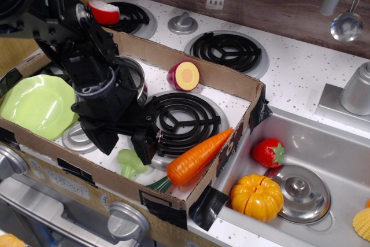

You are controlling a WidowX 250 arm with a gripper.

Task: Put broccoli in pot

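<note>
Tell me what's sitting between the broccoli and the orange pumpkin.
In the observation.image view, the carrot and the cardboard box wall lie between the broccoli and the pumpkin.

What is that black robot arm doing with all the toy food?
The robot arm's gripper is open and hangs right above the little green broccoli, which lies in the cardboard box next to the orange carrot. It has not grabbed the broccoli yet. The shiny pot sits behind the arm, mostly hidden, waiting for the broccoli to go in. A light green plate is on the left.
</note>
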